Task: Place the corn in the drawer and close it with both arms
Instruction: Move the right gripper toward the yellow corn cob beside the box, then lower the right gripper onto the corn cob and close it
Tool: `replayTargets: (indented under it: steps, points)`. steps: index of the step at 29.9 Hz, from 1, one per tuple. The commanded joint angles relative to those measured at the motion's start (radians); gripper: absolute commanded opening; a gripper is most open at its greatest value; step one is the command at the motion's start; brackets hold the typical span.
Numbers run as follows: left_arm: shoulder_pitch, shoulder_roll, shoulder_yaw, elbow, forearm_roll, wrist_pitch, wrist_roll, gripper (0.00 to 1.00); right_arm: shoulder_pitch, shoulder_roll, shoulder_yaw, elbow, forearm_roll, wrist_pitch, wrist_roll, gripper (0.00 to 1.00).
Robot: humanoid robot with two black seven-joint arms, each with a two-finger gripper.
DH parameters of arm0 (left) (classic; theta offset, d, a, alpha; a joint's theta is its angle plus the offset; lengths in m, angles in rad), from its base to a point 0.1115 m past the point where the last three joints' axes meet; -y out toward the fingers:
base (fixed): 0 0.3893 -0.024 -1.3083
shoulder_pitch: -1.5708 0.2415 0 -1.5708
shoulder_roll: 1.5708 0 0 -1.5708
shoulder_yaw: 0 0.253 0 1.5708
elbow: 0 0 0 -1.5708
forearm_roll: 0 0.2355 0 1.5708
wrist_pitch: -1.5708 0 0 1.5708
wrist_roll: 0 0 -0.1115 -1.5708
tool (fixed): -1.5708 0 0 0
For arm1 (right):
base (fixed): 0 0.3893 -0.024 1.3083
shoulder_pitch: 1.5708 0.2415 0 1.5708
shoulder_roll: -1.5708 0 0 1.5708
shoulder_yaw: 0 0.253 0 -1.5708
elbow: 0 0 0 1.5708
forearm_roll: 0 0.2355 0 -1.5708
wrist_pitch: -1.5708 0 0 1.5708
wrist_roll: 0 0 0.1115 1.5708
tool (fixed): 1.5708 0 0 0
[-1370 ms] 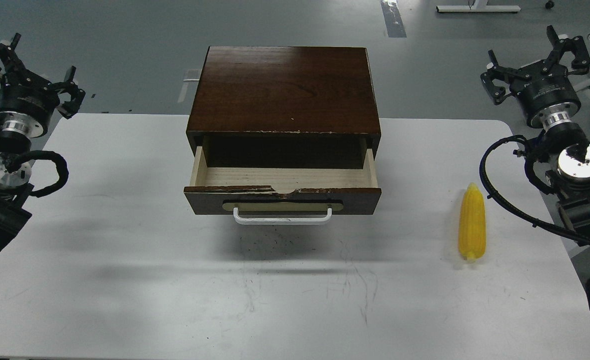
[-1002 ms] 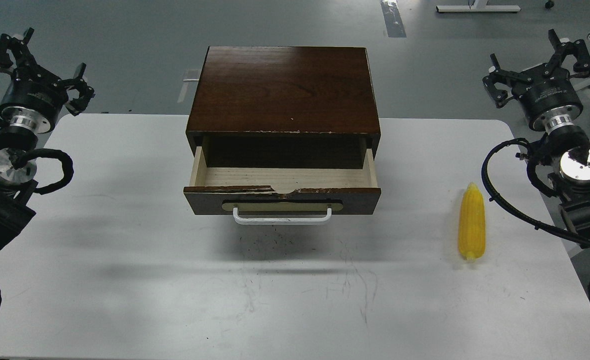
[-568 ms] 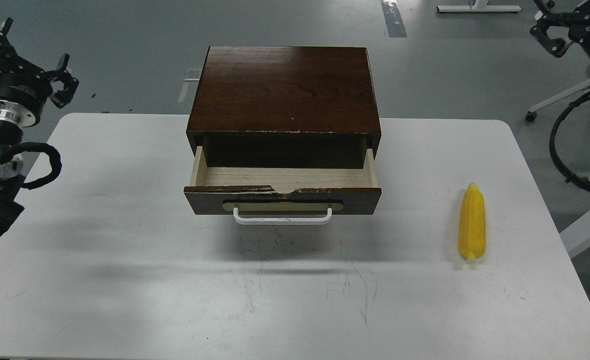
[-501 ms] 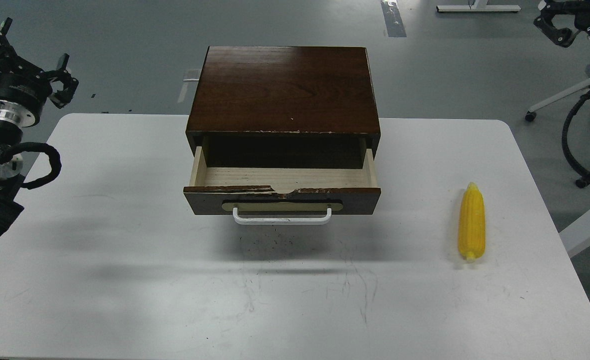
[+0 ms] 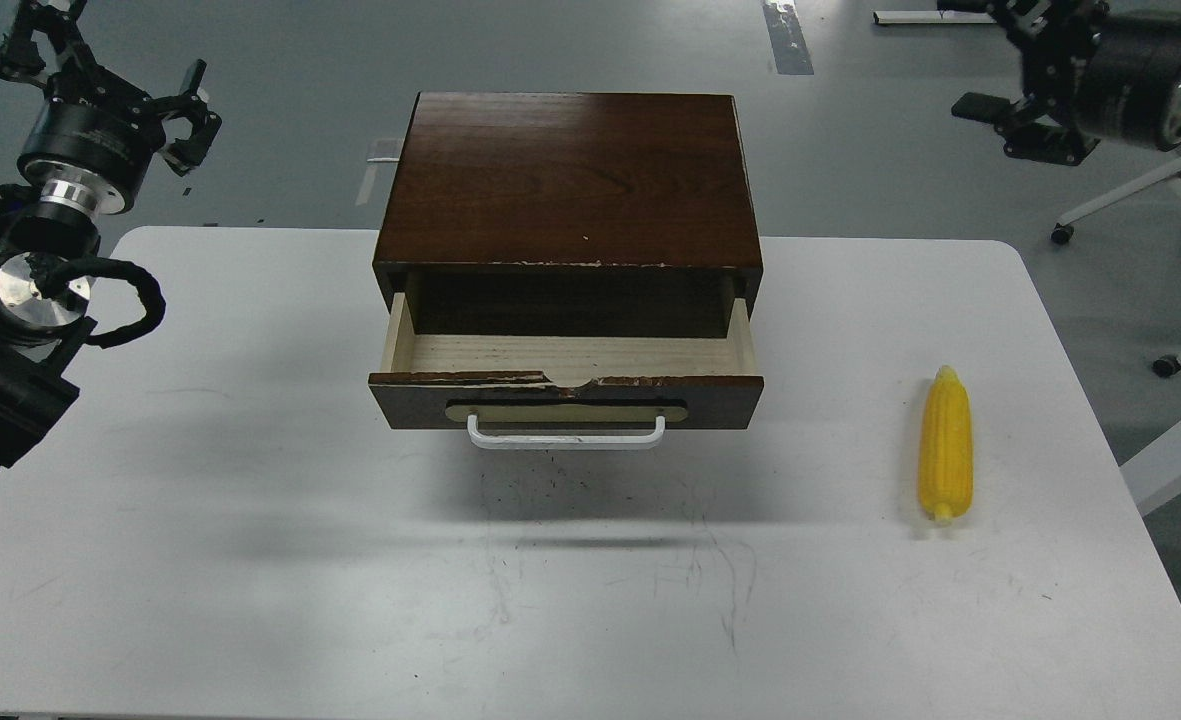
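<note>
The yellow corn (image 5: 946, 445) lies on the white table (image 5: 250, 560) at the right, tapered end pointing away from me. The dark brown drawer (image 5: 565, 392) stands pulled open at the middle, white bar handle (image 5: 565, 436) toward me, its pale wood interior empty. My left gripper (image 5: 100, 65) is open and empty, held high beyond the table's far left corner. My right gripper (image 5: 995, 60) is open and empty, up at the far right over the floor, well behind the corn and partly cut by the top edge.
The dark brown cabinet (image 5: 570, 180) that holds the drawer sits at the table's back middle. A white chair base with castors (image 5: 1130, 195) stands on the grey floor at the right. Black cables loop by my left arm (image 5: 110, 300).
</note>
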Motion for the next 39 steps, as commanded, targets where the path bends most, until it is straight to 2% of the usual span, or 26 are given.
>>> replayTargets:
  steps: [1,5,8,16,25,33,37,39]
  points:
    - [0.004,0.021,-0.020,-0.019,-0.002,0.000,0.000,0.98,0.056,0.025,-0.136,0.070,-0.176,-0.002,-0.049,1.00]
    - [0.016,0.053,-0.020,-0.024,-0.009,0.000,0.000,0.98,0.062,0.085,-0.248,0.086,-0.236,-0.002,-0.120,1.00]
    - [0.033,0.056,-0.020,-0.024,-0.011,0.000,0.000,0.98,0.055,0.164,-0.361,0.075,-0.291,-0.006,-0.149,1.00]
    - [0.036,0.096,-0.020,-0.024,-0.009,0.000,0.000,0.98,0.026,0.264,-0.472,0.043,-0.313,-0.012,-0.197,1.00]
    - [0.054,0.116,-0.024,-0.022,-0.009,0.000,0.000,0.98,-0.065,0.264,-0.529,-0.006,-0.315,-0.071,-0.201,1.00]
    - [0.054,0.114,-0.023,-0.022,-0.009,0.000,0.009,0.98,-0.138,0.283,-0.526,-0.049,-0.309,-0.077,-0.214,0.89]
    - [0.058,0.114,-0.021,-0.019,-0.009,0.000,0.010,0.98,-0.169,0.281,-0.514,-0.069,-0.304,-0.077,-0.214,0.78]
    - [0.059,0.113,-0.021,-0.019,-0.008,0.000,0.010,0.98,-0.177,0.272,-0.483,-0.064,-0.302,-0.077,-0.211,0.63]
